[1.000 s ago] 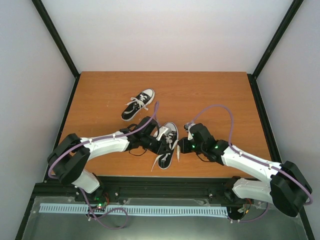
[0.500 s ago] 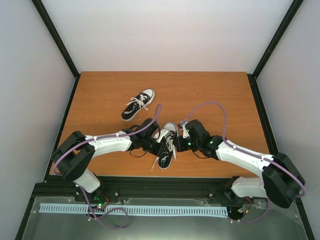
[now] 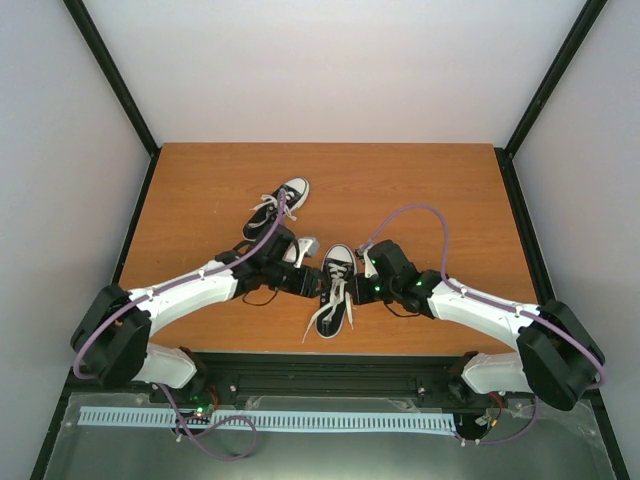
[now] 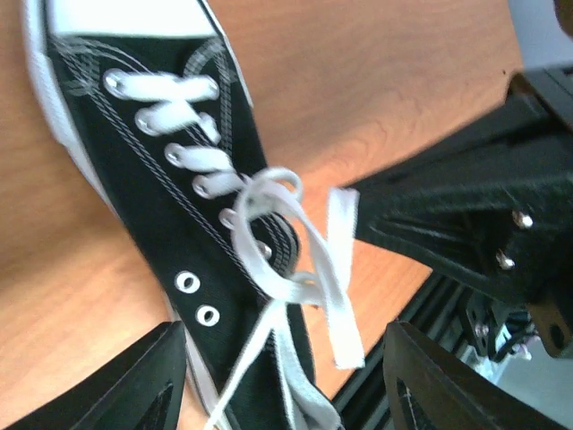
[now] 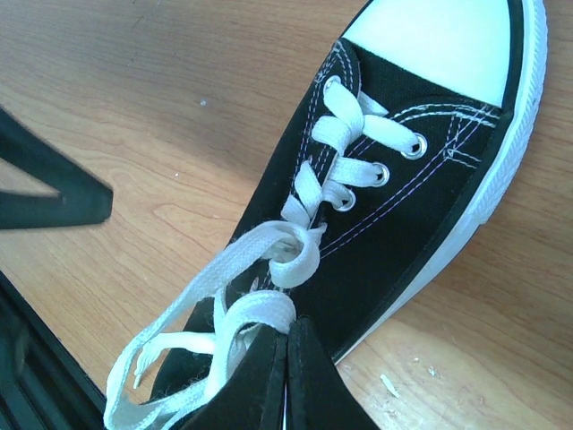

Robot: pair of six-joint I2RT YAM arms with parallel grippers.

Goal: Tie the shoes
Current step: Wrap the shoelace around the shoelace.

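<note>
The near one of the shoes [image 3: 335, 290] lies toe away from me by the table's front edge, black with a white toe cap and loose white laces [image 4: 304, 260]. My left gripper [image 3: 312, 278] hovers at its left side, open [image 4: 286, 394], with lace ends trailing between the fingers [image 4: 134, 385] but nothing gripped. From the right, my right gripper [image 3: 362, 288] is shut [image 5: 291, 333] on a lace loop [image 5: 260, 313] at the shoe's [image 5: 403, 206] throat. The far shoe [image 3: 277, 208] lies beyond the left wrist, its laces spread out.
The wooden table [image 3: 430, 190] is fenced by a black frame with white walls. A black rail [image 3: 330, 362] runs along the front edge just behind the near shoe's heel. The right arm's black body [image 4: 466, 215] fills the right of the left wrist view.
My left gripper has opened, let go of the lace and drawn back to the left. The near shoe has stayed put, toe pointing away. The right gripper stayed shut and crept closer.
</note>
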